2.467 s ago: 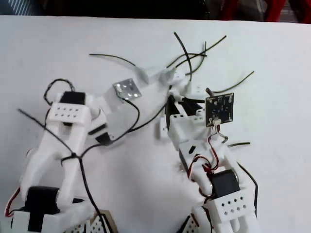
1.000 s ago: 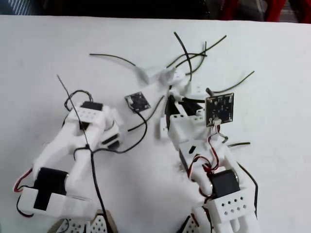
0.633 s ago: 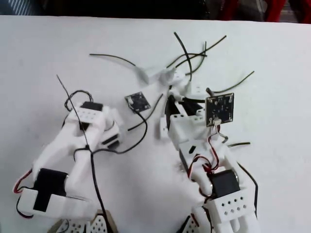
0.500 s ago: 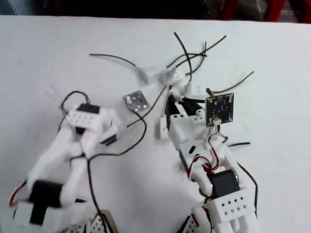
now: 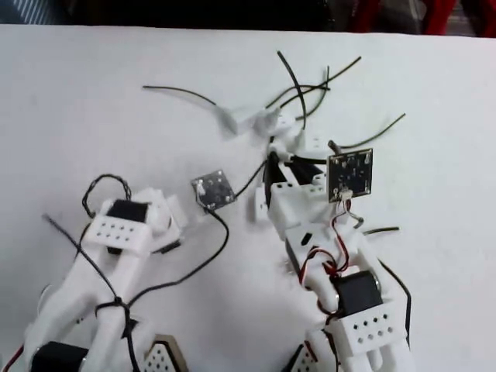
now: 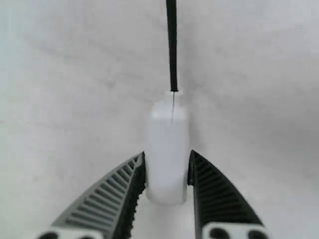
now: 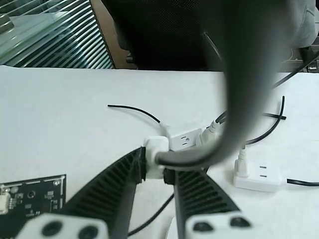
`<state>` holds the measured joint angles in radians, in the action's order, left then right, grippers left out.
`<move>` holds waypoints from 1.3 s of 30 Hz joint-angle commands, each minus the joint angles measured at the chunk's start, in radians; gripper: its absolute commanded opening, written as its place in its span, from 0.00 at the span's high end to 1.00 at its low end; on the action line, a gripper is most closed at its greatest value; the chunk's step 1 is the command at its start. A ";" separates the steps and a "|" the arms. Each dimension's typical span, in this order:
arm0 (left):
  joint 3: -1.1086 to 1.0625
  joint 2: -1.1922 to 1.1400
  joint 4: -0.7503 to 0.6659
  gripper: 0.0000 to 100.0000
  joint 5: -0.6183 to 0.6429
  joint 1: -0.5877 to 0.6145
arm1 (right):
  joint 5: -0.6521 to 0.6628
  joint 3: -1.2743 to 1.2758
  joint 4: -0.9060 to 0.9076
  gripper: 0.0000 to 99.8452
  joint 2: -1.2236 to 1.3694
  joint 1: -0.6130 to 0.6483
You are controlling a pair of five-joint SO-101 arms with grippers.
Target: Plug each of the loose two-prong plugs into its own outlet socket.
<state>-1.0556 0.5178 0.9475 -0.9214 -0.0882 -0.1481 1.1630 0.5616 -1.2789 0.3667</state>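
L gripper [image 6: 166, 159] is closed on white outlet block. Block is clamped between both ribbed fingers [image 6: 122, 191], w/ a black cord [image 6: 172, 45] led straight off its far end over the white table [image 6: 65, 74]. Whether the block touches the table cannot be told. In high view, L arm [image 5: 116, 240] is seen at the table's lower-left area, well apart from the outlet cluster [image 5: 267, 124].

R gripper [image 7: 158, 167] is closed on a plug [image 7: 155, 147]. A thick grey cord [image 7: 239, 99] is seen rising from it, close to the cam. Plug is held just beside a white outlet block [image 7: 185, 140]; contact btwn the two cannot be told. A further outlet block [image 7: 261, 175] is seen farther off on the table, w/ a second plug [image 7: 242, 163] standing in it. Thin black wires [image 7: 132, 108] are spread over the table around both blocks. In high view, R arm [image 5: 341, 256] is placed right of centre, w/ its front end at the outlet cluster. Loose black wires are fanned out beyond that.
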 commanded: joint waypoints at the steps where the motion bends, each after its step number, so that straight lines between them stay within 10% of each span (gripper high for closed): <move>1: -0.015 0.039 -0.020 0.77 0.000 -0.005 | 0.005 0.000 -0.022 0.98 -0.018 -0.013; 14: 0.012 0.166 -0.002 0.78 0.057 0.050 | 0.005 0.002 -0.025 0.98 -0.018 -0.013; 23: 0.023 0.449 0.270 0.78 0.064 -0.038 | 0.005 0.006 -0.041 0.98 -0.018 -0.013; 39: 0.048 0.168 -0.077 0.78 0.057 0.157 | 0.005 0.006 -0.039 0.98 -0.018 -0.013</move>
<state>-1.0725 0.7910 0.9168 -0.8692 0.0621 -0.1481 1.1784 0.5416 -1.2789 0.3667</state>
